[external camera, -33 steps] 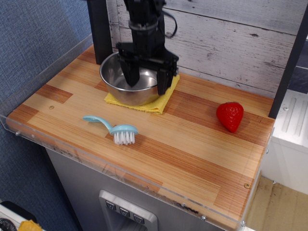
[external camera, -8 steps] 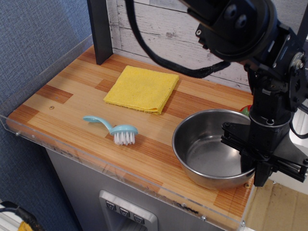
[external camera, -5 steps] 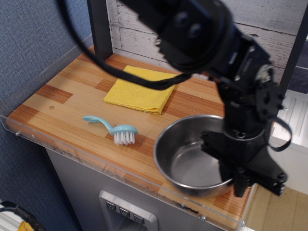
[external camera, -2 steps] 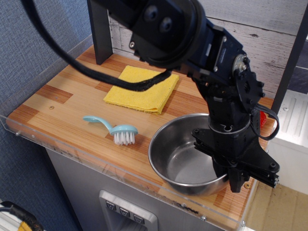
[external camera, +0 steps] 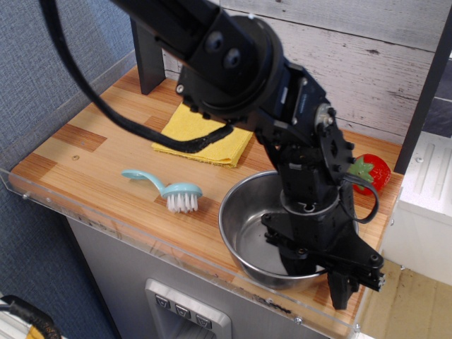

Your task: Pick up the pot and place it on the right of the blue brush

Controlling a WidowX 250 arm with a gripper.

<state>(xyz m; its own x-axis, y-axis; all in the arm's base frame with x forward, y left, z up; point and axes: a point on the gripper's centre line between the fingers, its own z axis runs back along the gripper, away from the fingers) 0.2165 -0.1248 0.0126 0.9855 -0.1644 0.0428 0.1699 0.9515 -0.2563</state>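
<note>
- No readable writing showed.
- The black arm reached down, its tool [external camera: 316,272] open astride the pot's right rim.
- The pot [external camera: 265,229] sat on the worktop [external camera: 92,152], right of the blue brush [external camera: 166,187].

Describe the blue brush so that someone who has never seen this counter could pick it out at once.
Start at the wooden counter and go to its front edge, left of the big steel pot and in front of the yellow cloth. There lies the blue brush, apart from both. It is the only light-blue thing: small, with a curved handle and white bristles.
</note>
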